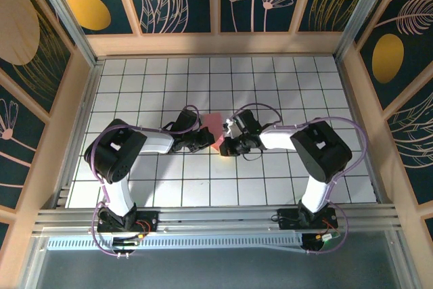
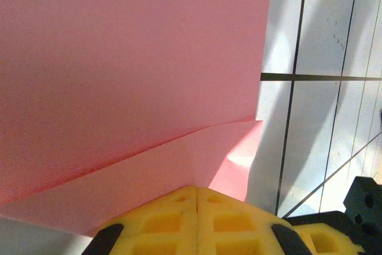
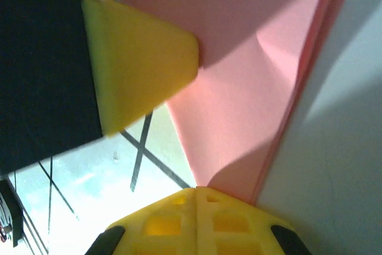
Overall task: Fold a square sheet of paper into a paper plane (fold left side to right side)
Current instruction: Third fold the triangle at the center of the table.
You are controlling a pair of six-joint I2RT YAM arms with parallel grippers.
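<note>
The salmon-pink sheet of paper [image 1: 215,125] lies folded in layers on the white grid tiles, between my two grippers. In the left wrist view the paper [image 2: 131,76] shows a slanted fold edge, and my left gripper [image 2: 197,190] is shut with its yellow tips against the paper's near edge. In the right wrist view the paper [image 3: 250,88] tapers to a narrow end right at my shut right gripper [image 3: 196,190], while a yellow finger of the left gripper [image 3: 143,70] touches its side. From above, the left gripper [image 1: 205,141] and the right gripper [image 1: 229,144] almost meet at the paper's lower part.
The white tiled table [image 1: 270,86] is boxed in by wooden walls with dark floral panels. An aluminium rail [image 1: 216,218] carrying both arm bases runs along the near edge. Open tiles stretch behind and to either side of the arms.
</note>
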